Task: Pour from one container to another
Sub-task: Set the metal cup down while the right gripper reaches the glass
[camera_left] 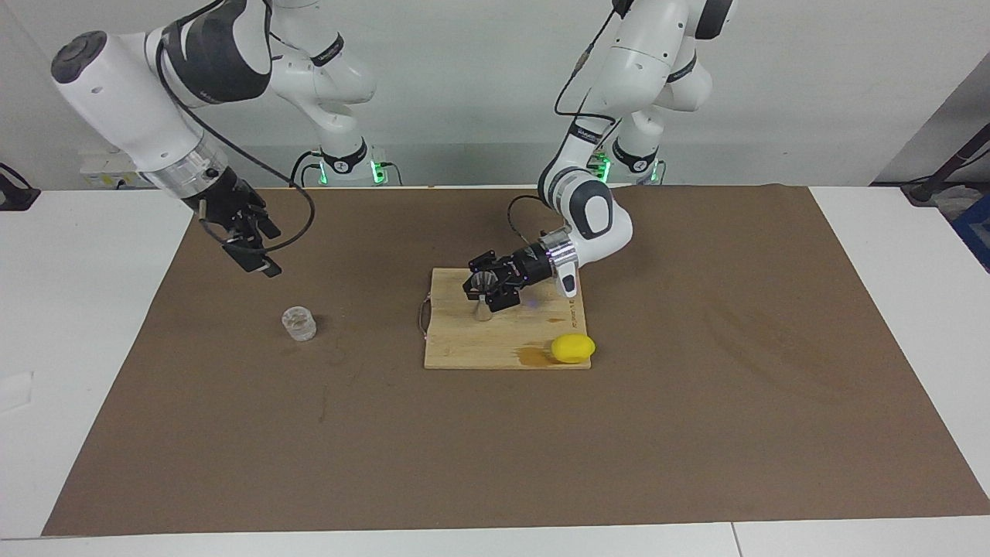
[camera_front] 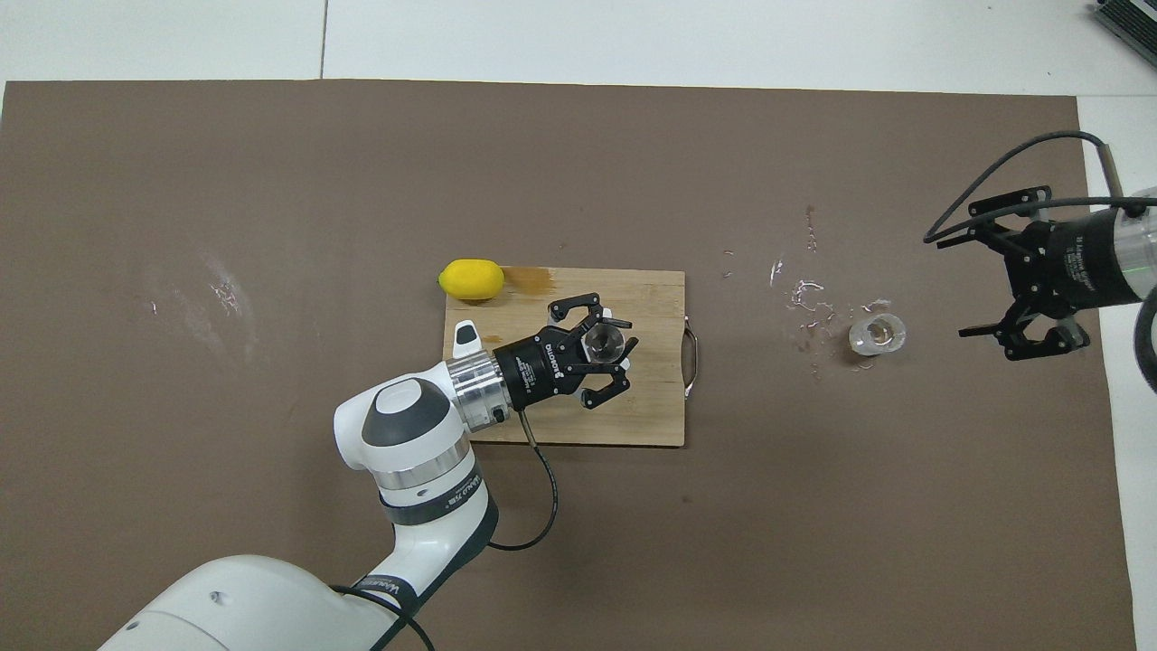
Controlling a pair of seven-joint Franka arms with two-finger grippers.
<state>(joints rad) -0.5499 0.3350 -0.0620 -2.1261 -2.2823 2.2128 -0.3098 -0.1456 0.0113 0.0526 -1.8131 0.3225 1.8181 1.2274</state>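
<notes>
Glass cup (camera_left: 298, 323) is standing upright on the brown mat (camera_left: 696, 402), toward the right arm's end of the table, well apart from the board; nothing is touching it; right gripper (camera_left: 249, 242) is hanging in the air near the cup, its fingers spread wide, carrying nothing.

Metal jigger (camera_left: 483, 303) is standing on the wooden cutting board (camera_left: 503, 344) at mid-table; left gripper (camera_left: 487, 288) is pinching the jigger, fingers pressed in on its upper cone, foot seemingly resting on the board; lemon (camera_left: 573, 348) is lying at the board's corner farthest from the robots, toward the left arm's end.

Step in hand, as judged: right arm is reaching for the cup while left arm is steadying the receiver. To do it well: come down with the spread fingers straddling the cup's wall at mid-height, square to it, then close gently; the cup is short and looks slippery, so a high or skewed grip may tip it. Jigger mouth is narrow; bring the cup's lip right over it before tilting, and tilt slowly; wet marks are already showing on the mat beside the cup.

Count: one cup; one jigger; one board; one lemon; two grippers.
</notes>
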